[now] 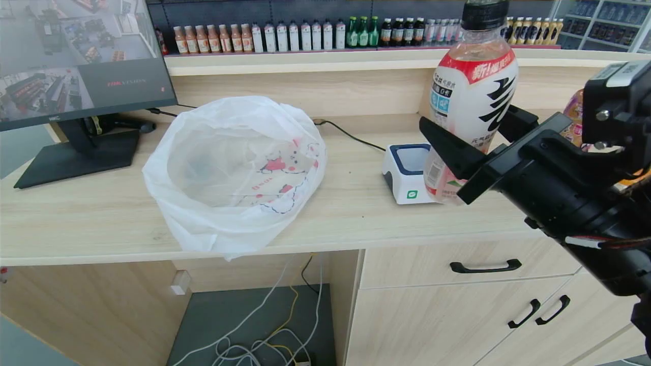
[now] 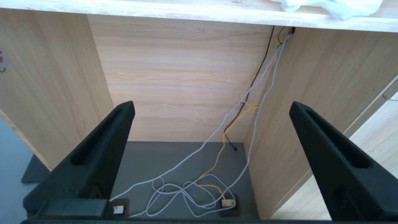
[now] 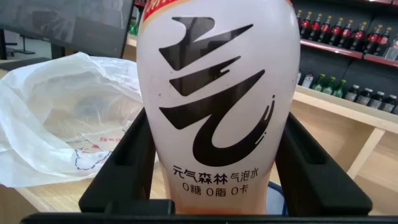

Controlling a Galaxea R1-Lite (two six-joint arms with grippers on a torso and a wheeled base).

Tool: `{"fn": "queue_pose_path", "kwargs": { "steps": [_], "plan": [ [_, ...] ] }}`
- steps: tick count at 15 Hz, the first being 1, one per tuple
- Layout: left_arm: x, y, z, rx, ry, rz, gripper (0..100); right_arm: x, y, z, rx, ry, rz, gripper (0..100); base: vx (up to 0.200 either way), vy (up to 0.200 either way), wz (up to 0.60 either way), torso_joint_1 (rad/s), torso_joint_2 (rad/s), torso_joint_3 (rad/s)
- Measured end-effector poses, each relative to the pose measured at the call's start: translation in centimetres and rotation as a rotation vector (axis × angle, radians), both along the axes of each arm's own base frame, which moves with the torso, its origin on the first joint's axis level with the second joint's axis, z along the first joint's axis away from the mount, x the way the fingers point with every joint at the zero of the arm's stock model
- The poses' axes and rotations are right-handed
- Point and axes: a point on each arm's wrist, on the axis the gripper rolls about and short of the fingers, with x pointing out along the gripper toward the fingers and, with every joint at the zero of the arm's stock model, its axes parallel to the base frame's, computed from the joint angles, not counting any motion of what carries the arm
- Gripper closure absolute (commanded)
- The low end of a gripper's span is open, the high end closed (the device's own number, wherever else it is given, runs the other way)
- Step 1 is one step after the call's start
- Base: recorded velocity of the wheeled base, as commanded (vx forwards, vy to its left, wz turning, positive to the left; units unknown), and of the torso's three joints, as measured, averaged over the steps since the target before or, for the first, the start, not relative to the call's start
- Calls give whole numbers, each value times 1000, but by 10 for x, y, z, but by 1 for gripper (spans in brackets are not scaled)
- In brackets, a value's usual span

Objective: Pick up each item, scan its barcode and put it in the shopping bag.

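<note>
Shopping bag (image 1: 234, 168) slumped open-mouthed on the tabletop (image 1: 356, 218), well left of the scanner (image 1: 407, 173). Bottle (image 1: 473, 86) upright, pinched between the jaws of the right gripper (image 1: 480, 137), base just at the scanner's right edge. Left gripper (image 2: 208, 143) down below the tabletop, jaws spread wide.

Bottle (image 1: 470, 96) upright beside scanner (image 1: 404, 170); white bag (image 1: 165, 201) open.

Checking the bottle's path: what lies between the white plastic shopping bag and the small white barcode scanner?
In the head view, bare pale wooden counter, crossed at the back by a thin black cable.
</note>
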Motion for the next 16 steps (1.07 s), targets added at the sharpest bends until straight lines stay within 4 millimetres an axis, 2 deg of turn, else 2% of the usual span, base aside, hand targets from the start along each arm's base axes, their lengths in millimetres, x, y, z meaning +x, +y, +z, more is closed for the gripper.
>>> {"fn": "queue_pose_path", "kwargs": {
  "steps": [5, 7, 11, 16],
  "plan": [
    [0, 0, 0, 0, 0, 0, 0, 38, -26, 34, -83, -160, -35, 100, 0, 0, 0, 0, 0, 0],
    [0, 0, 0, 0, 0, 0, 0, 55, -32, 41, -122, -216, -31, 100, 0, 0, 0, 0, 0, 0],
    [0, 0, 0, 0, 0, 1, 0, 78, -40, 37, -248, -299, -8, 100, 0, 0, 0, 0, 0, 0],
    [0, 0, 0, 0, 0, 0, 0, 93, -35, 25, -364, -365, -21, 100, 0, 0, 0, 0, 0, 0]
  ]
}}
